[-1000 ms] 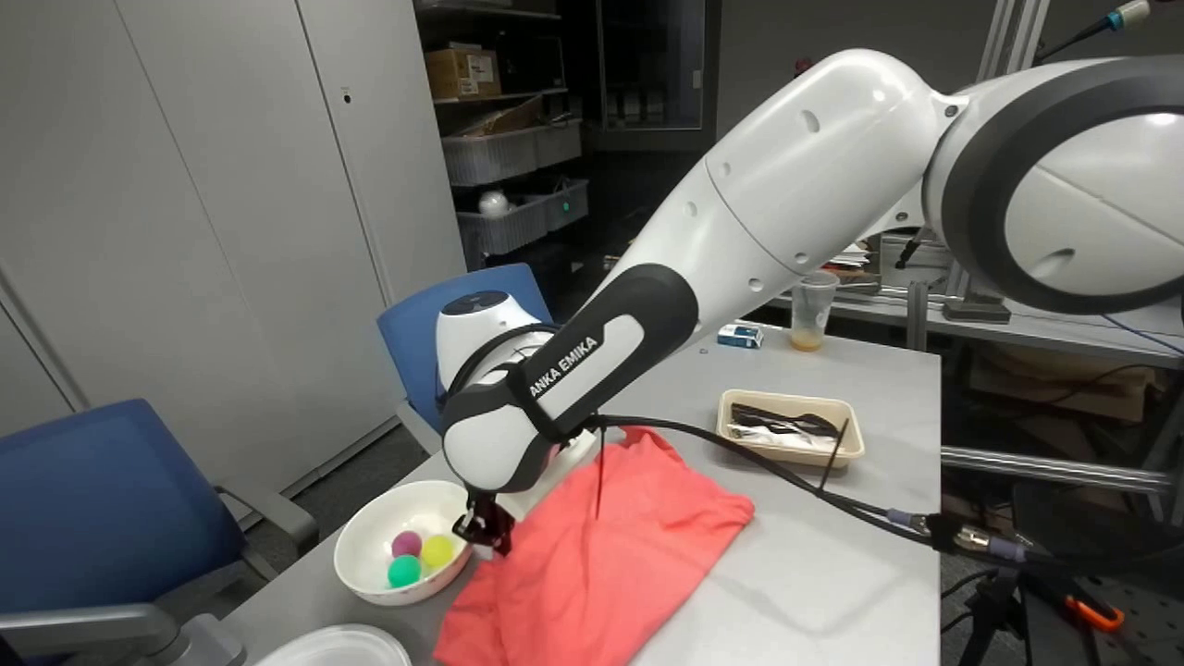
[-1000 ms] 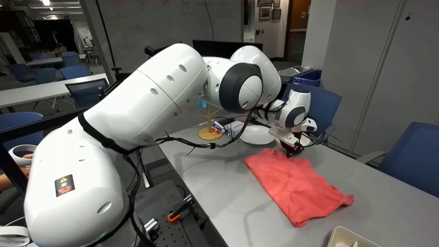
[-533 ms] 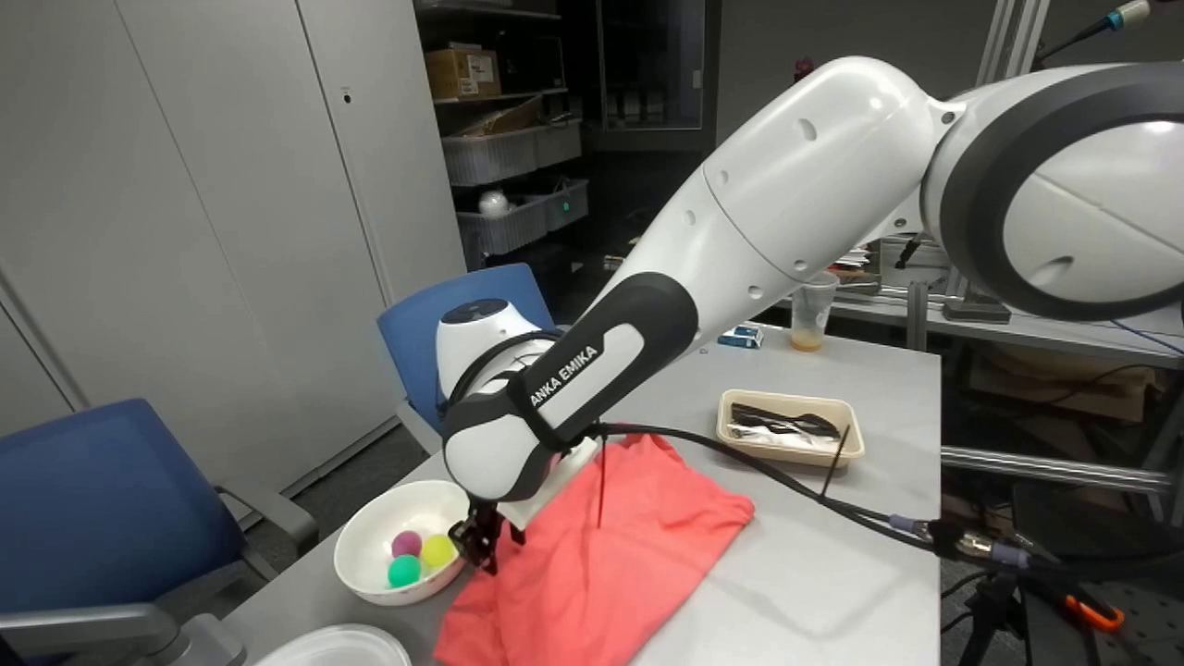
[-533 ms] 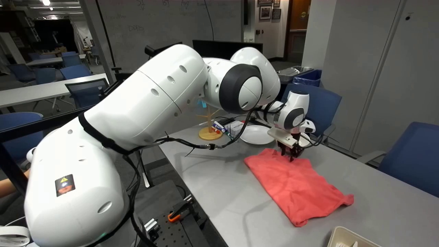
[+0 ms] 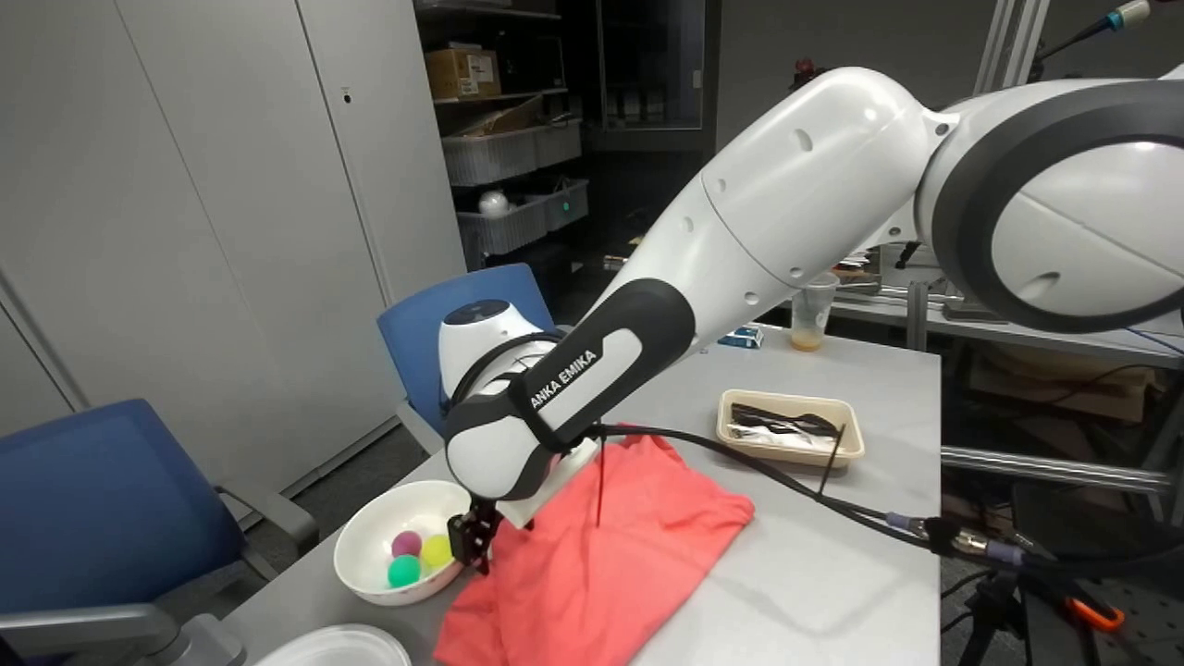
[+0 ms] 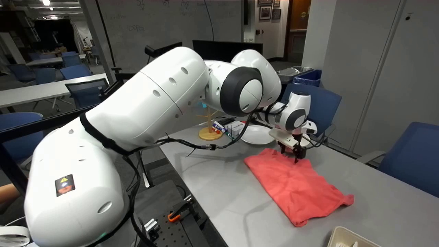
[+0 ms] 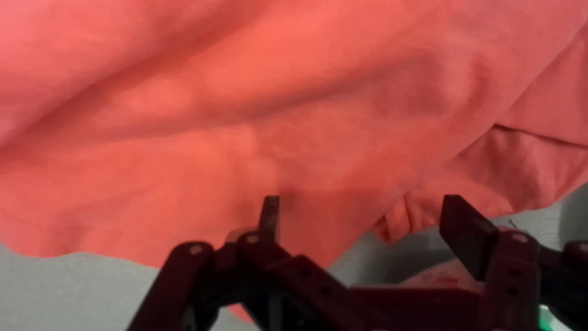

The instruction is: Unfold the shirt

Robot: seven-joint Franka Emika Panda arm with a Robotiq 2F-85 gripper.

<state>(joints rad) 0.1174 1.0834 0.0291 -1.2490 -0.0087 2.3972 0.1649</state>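
Note:
The coral-red shirt (image 5: 610, 546) lies wrinkled and partly folded over on the table, seen in both exterior views. In the wrist view the shirt (image 7: 197, 147) fills most of the picture, with a loose flap edge and a bunched fold between and behind the fingers. My gripper (image 7: 362, 202) stands open, its two fingers wide apart with nothing pinched between them. It hovers at the shirt's edge nearest the bowl, pointing down; in an exterior view the gripper (image 6: 289, 156) is just over the cloth. Whether the fingertips touch the fabric, I cannot tell.
Right beside the gripper stands a white bowl (image 5: 356, 546) holding several coloured balls. A white plate (image 6: 257, 134) and a wooden stand (image 6: 210, 133) are nearby. A beige tray (image 5: 725, 425) with cutlery and a plastic cup (image 5: 814, 310) stand at the table's opposite end.
The gripper's fingers have spread from shut to wide open. The arm has sunk slightly at the elbow. The shirt lies where it was.

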